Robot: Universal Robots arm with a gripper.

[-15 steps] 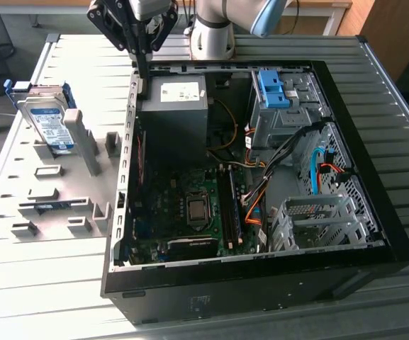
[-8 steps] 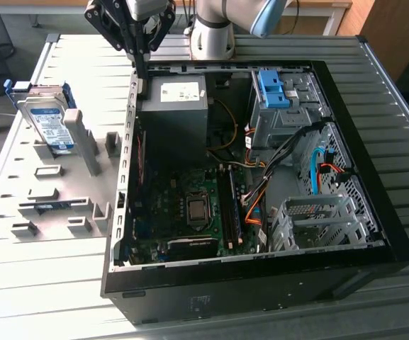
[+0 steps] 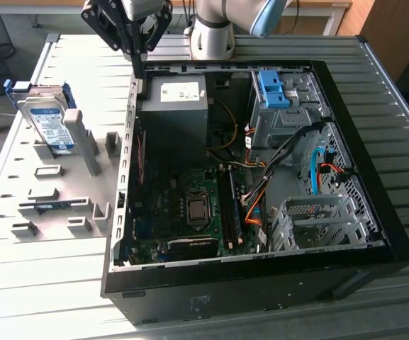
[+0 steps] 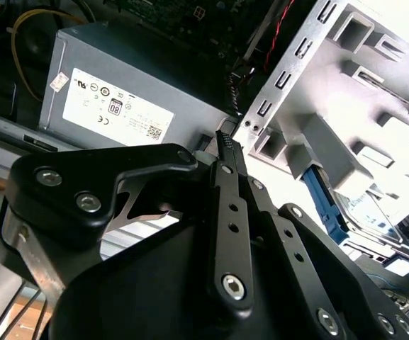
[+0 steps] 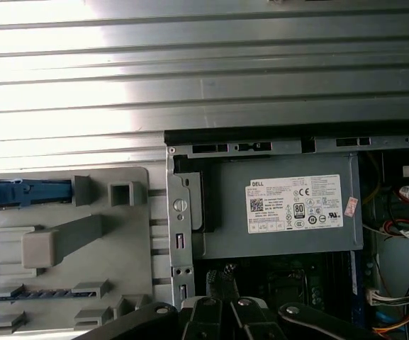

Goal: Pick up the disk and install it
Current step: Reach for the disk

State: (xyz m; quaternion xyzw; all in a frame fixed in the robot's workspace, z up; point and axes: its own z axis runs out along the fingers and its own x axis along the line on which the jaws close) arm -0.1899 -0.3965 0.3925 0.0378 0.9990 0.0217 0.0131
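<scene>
Gripper [image 3: 139, 74] hangs over the open computer case [image 3: 261, 292], at the case's far corner on the exterior view's left. Its two tips are pressed together with nothing between them (the power supply [image 3: 178, 122] sits just beside). The disk [image 3: 48, 120] leans tilted in the grey fixture [image 3: 69, 185] near the table's [image 3: 41, 292] left edge, well apart from the gripper.

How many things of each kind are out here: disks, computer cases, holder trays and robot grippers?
Disk: 1
Open computer case: 1
Grey holder tray: 1
Gripper: 1
Total: 4
</scene>
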